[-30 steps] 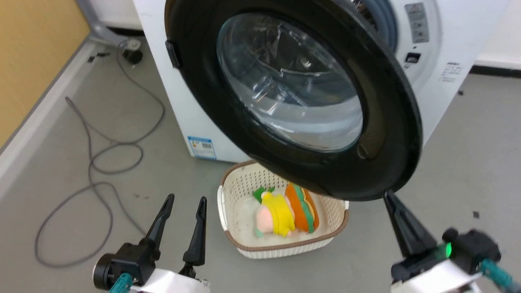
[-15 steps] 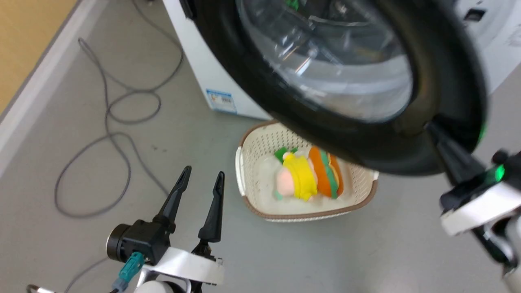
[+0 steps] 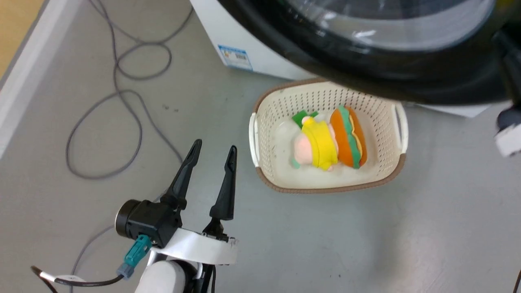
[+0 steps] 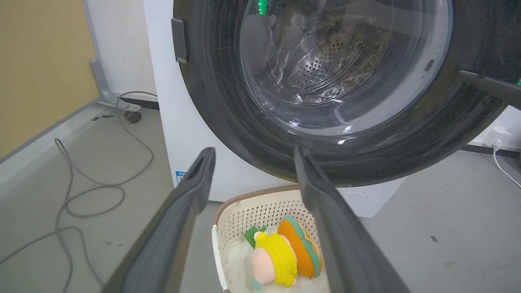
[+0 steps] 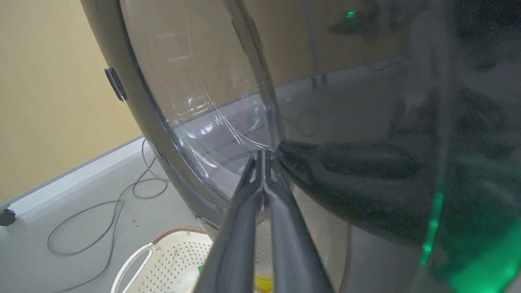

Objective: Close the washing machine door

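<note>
The washing machine door point(image 4: 228, 122), swung out from the washing machine point(image 4: 175, 134) above the basket point(image 3: 325, 189), appears touched at its glass edge by the clenched right hand point(image 5: 264, 156), judged nearer than the released, empty left hand point(image 3: 215, 144) held low.

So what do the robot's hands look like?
Each has two long, pointy dark fingers. The left gripper has a chunky black base with a round end, a teal plug on a black cable, and a white cuff. The right gripper has the same slim dark-grey fingers.
</note>
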You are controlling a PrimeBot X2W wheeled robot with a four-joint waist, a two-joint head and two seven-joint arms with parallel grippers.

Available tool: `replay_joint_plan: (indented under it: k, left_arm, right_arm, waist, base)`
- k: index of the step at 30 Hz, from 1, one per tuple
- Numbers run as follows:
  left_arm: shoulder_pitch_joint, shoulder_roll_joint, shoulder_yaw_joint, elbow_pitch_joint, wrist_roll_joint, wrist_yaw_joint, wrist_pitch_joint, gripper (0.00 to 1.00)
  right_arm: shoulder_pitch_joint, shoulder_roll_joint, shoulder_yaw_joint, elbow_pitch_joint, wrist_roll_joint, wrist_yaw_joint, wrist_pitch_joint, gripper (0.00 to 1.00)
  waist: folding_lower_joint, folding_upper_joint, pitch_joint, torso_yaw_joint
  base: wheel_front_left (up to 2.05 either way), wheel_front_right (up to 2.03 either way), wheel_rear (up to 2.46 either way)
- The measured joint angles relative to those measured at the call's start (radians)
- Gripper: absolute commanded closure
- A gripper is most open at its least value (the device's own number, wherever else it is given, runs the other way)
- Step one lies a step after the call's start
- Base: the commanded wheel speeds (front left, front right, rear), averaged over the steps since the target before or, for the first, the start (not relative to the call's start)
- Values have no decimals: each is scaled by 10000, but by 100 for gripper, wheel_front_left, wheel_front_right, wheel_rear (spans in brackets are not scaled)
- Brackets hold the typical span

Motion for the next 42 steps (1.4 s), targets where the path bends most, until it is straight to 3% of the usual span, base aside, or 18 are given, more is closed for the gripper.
replay_joint_plan:
  k: [8,13,24,35,42]
  left_arm:
    - [-195,-4,-167,-75,-171,203,0,0]
    - [-213,-4,-221,-65,-174,259,0,0]
    - [-261,-4,-153,100,-257,364,0,0]
    - [342,-10,418,698,-104,364,0,0]
    - [874,-12,786,955,119,336,0,0]
  right_arm:
    - [-1321,-44,-842,1108,761,-2,458,100]
    - [-1797,267,-1200,1620,882,81,660,100]
    - [-1802,510,-1227,2196,685,77,303,100]
    - [844,796,-725,1553,445,-12,-949,100]
    - [3025,1783,-1511,334,-31,-12,-1183,100]
  waist:
    - [0,0,576,239]
    - [-1,0,713,308]
    - [-1,0,189,217]
    - [-2,0,-1541,-353]
    - [-2,0,-2660,-975]
  base:
    - [0,0,0]
    - [0,0,0]
    - [0,0,0]
    - [0,0,0]
    - [0,0,0]
